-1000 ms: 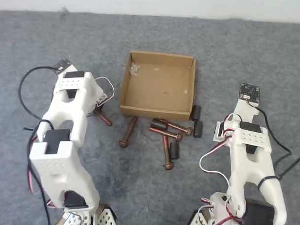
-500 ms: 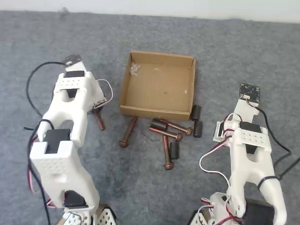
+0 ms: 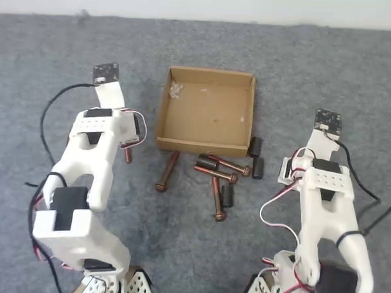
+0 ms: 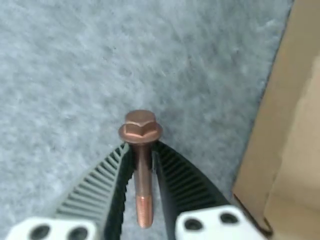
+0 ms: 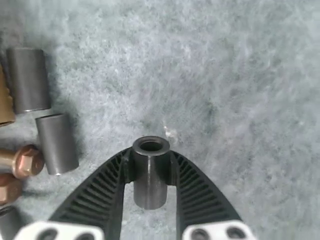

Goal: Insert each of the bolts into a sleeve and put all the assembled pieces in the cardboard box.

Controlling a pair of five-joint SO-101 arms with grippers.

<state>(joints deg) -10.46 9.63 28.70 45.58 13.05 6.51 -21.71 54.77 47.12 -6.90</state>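
high view: the cardboard box (image 3: 205,147) sits open on the grey tabletop (image 3: 314,67), a pale scrap (image 3: 176,89) in its back left corner. the left arm (image 3: 96,146) stands left of the box, with a copper bolt (image 3: 127,155) showing just off the box's front left corner. four loose bolts (image 3: 167,171) and three dark sleeves (image 3: 254,146) lie just in front of the box. the right arm (image 3: 326,180) stands right of the box

left wrist view: the left jaws are nearly closed, clamped on the bolt (image 4: 142,131) by its shank, the hex head past the tips; the box wall (image 4: 280,125) is near beside them

right wrist view: the right jaws are parted only as wide as the held sleeve (image 5: 150,182) they grip, its bore end outward; three more sleeves (image 5: 57,144) lie apart from it
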